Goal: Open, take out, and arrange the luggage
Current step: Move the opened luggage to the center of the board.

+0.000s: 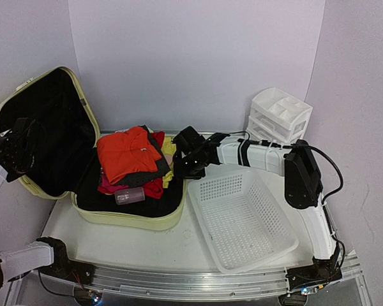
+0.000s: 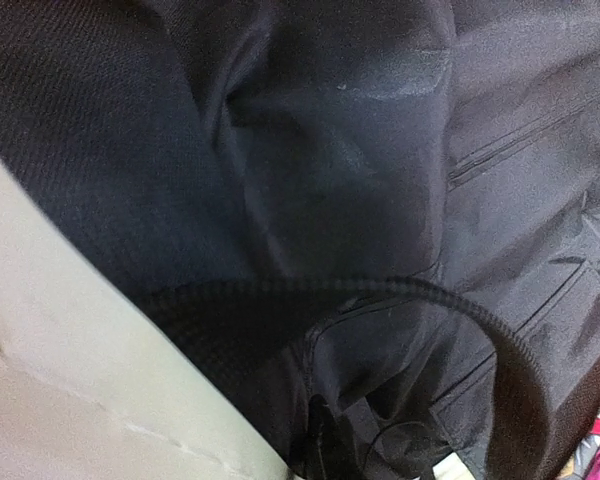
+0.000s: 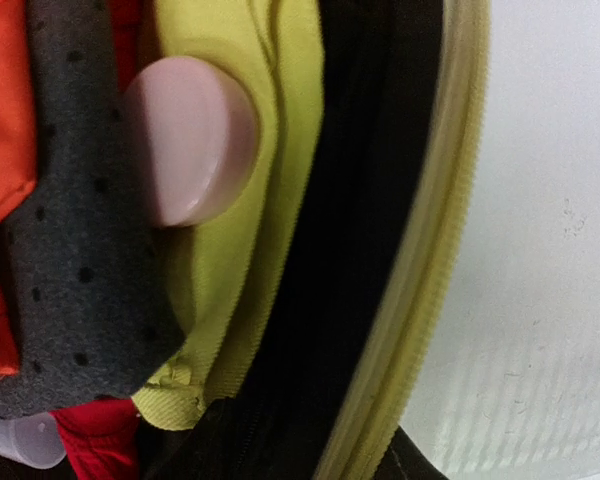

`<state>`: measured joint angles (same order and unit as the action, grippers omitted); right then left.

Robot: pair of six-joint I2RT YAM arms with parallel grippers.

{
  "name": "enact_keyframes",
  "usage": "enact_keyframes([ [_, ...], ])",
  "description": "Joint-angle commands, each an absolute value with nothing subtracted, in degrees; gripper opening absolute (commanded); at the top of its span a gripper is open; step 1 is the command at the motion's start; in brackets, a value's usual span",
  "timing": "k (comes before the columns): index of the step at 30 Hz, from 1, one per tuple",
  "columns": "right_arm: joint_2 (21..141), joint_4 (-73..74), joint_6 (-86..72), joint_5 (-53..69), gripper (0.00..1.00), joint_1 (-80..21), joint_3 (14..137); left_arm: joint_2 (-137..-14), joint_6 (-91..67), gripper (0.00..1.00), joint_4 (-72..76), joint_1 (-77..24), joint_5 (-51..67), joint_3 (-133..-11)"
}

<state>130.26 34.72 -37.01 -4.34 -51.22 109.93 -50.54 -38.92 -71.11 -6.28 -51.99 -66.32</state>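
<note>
Starting nearest the arm bases: finding a white mesh basket (image 1: 242,223) lying on the table (image 1: 115,245) to the right, just beside the luggage (image 1: 127,220). Finding the luggage on the left half of the table, already opened, with base lying flat and lid standing up at the far left, black lining showing. Seeing in the base a pile of folded clothes, an orange garment (image 1: 124,153) on top and a small clear bottle (image 1: 129,196) lying at the pile's near edge.

Judging the shell as stiff, smooth and probably slippery, bulky rather than heavy, so taking hold best at the rim or a moulded handle. Judging the clothes as soft and light, likely sagging if lifted by one edge, so pinching through a fold.

Finding the right pincer (image 1: 190,156) hovering at the base's right rim, beside the pile. In its own view, looking onto yellow cloth (image 3: 250,250), grey dotted cloth (image 3: 70,250) and a round pink cap (image 3: 190,140), only two dark fingertips showing at the bottom edge, either side of the rim, so not managing to tell the exact width of the jaws or any contact. Finding the left pincer (image 1: 16,150) up against the lid's lining, not managing to tell open from closed, or pinching from merely pressing.

Farthest back, seeing a white drawer unit (image 1: 279,115) standing behind the basket.
</note>
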Motion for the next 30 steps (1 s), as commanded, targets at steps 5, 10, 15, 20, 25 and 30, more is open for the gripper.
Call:
enact_keyframes([
  [5, 121.9, 32.8, -30.5, -4.3, 0.72, -50.9, 111.5, -45.9, -43.2, 0.18, -72.4, -6.7, -53.5, -66.2],
  [10, 114.4, 33.3, -26.9, -6.2, 0.88, -47.7, 108.0, -46.0, -42.9, 0.18, -72.4, -6.6, -54.8, -66.6],
  [15, 109.1, 34.0, -25.2, -4.9, 0.94, -45.4, 103.1, -46.3, -41.8, 0.29, -72.3, -6.7, -55.8, -67.3],
  [20, 105.1, 34.9, -22.5, -2.7, 0.94, -45.3, 97.3, -46.5, -40.2, 0.56, -72.4, -6.7, -53.3, -68.3],
  [25, 101.1, 36.9, -19.6, -0.4, 0.94, -45.1, 92.6, -46.8, -34.7, 0.75, -72.6, -6.7, -48.3, -71.9],
  [30, 97.0, 38.9, -19.6, 5.7, 0.9, -45.1, 87.2, -45.0, -32.0, 0.88, -73.4, -6.7, -42.4, -74.5],
])
